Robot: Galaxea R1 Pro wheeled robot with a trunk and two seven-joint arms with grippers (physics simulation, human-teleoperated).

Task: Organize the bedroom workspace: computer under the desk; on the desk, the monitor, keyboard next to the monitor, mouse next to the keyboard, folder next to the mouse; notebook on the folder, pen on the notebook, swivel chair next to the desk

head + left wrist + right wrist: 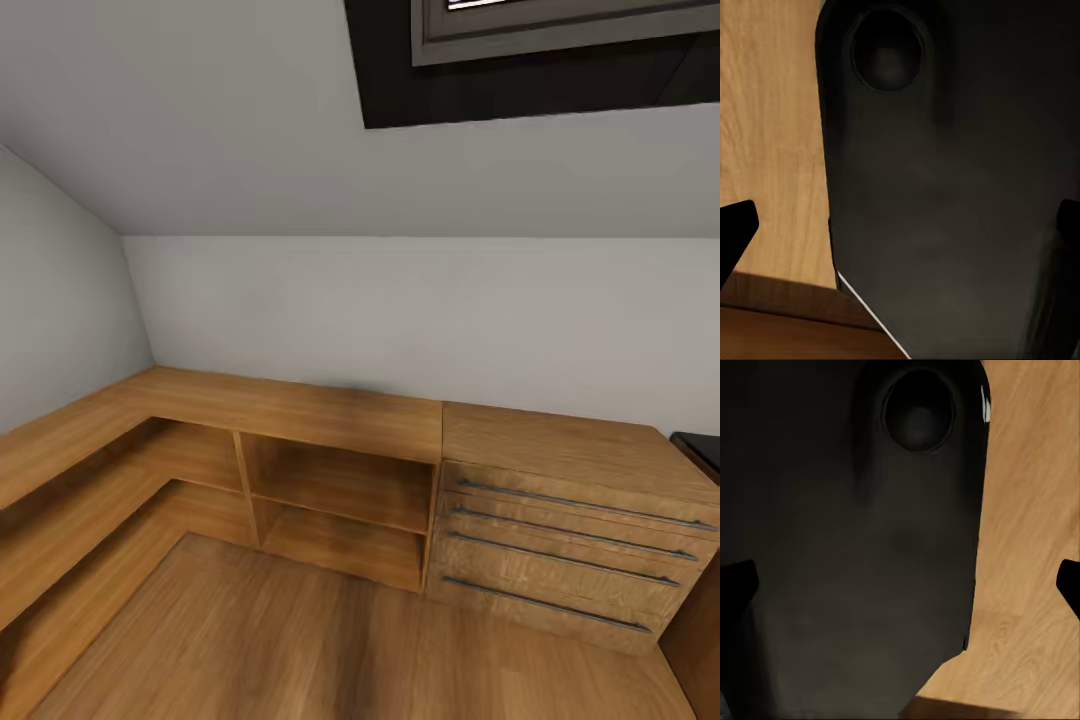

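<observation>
Robot is facing the light-wood chest (570,520); a black corner (703,450) beside it is possibly the bench. Left end effector (900,225) and right end effector (900,585) are hanging wide open, empty. The folder, judged stiff and weighty, is wanting a spine-edge grip.

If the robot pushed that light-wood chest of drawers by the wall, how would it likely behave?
The chest of drawers looks rigid and probably heavy: broad, low, four drawers stacked. Standing on the wooden floor, with its left side against the shelf unit, it would likely resist sliding and seems unlikely to tip. Its long bar handles could let a drawer slide out if hooked.
</observation>
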